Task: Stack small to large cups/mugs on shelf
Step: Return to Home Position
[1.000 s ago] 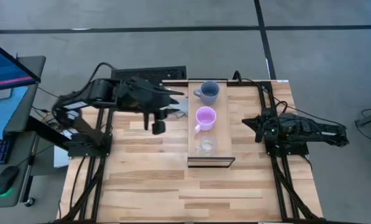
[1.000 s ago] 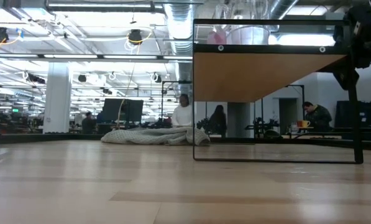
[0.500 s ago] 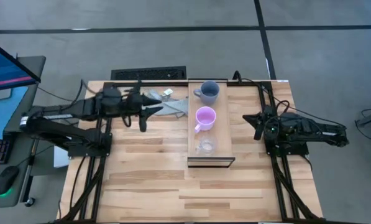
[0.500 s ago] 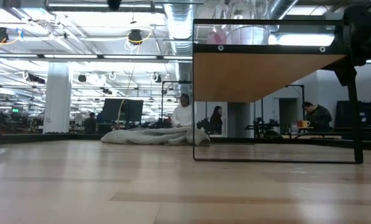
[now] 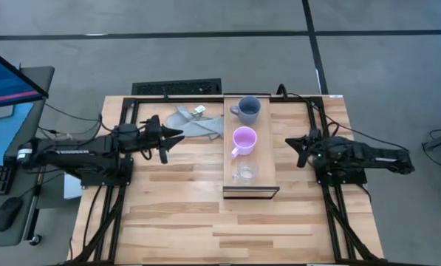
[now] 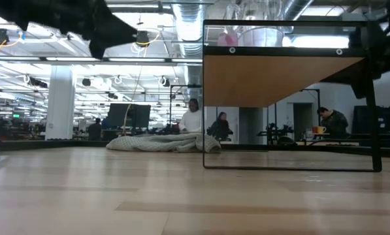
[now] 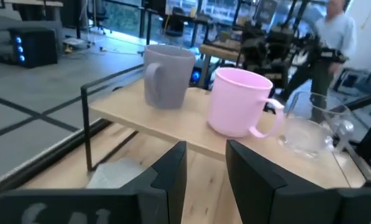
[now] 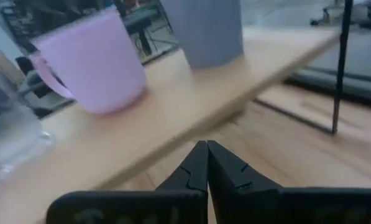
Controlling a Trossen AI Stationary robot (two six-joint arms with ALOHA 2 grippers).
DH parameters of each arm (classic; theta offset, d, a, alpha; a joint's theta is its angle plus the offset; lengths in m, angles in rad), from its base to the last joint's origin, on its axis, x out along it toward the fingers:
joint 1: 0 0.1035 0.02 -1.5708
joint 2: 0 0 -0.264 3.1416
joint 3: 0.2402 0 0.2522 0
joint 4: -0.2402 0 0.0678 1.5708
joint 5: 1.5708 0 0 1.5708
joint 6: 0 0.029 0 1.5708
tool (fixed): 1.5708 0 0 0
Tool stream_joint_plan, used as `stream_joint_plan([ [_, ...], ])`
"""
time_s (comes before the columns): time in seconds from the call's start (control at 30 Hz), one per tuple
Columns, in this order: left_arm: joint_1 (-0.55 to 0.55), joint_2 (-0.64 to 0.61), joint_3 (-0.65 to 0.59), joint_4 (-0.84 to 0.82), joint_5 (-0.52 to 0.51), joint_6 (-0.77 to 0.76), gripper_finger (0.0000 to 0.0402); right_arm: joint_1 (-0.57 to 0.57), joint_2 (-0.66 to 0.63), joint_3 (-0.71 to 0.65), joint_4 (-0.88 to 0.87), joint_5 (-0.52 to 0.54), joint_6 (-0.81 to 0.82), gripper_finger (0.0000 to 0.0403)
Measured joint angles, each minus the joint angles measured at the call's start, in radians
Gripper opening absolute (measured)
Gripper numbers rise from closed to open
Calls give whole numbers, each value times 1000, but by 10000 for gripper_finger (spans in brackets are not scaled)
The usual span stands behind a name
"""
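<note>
The left end effector (image 5: 170, 139) hangs over the worktop (image 5: 190, 214) with its two dark fingers (image 7: 173, 171) set a narrow gap apart and nothing between them. A raised marking on its body in the left wrist view is too blurred to read. Its arm is raised and folded back along the worktop's left side, pointing towards the shelf (image 5: 266, 159), with the fingertips just in front of a crumpled grey cloth (image 5: 194, 124). In the low view the arm shows as a dark shape at the upper left.

The right end effector (image 5: 292, 142) has its fingers pressed together at the tips, holding nothing. It points at the shelf's right edge, level with the pink mug (image 5: 244, 139), and its arm is folded back along the worktop's right side.

On the shelf three vessels stand upright in one row, each apart from the next. The blue-grey mug (image 5: 248, 108) is at the far end, the pink mug is in the middle, and the clear glass cup (image 5: 244, 173) is towards the near end. The shelf stands raised on a dark frame between the two arms, and the low view shows its underside (image 6: 279, 78).

A black keyboard (image 5: 177, 87) lies beyond the worktop's far edge. A lit monitor (image 5: 6, 81) stands off to the left.
</note>
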Motion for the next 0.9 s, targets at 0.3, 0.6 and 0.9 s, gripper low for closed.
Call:
stream_joint_plan([
  [0.3, 80, -83, -154, 61, 104, -24, 103, -11, -6, -78, 119, 23, 5, 26],
  [0.6, 279, -92, -253, 152, 277, -33, 103, -112, -6, -79, 122, 51, -25, 26],
  [0.9, 388, -91, -403, 338, 346, -122, 103, -183, -6, -79, 122, 50, -58, 26],
])
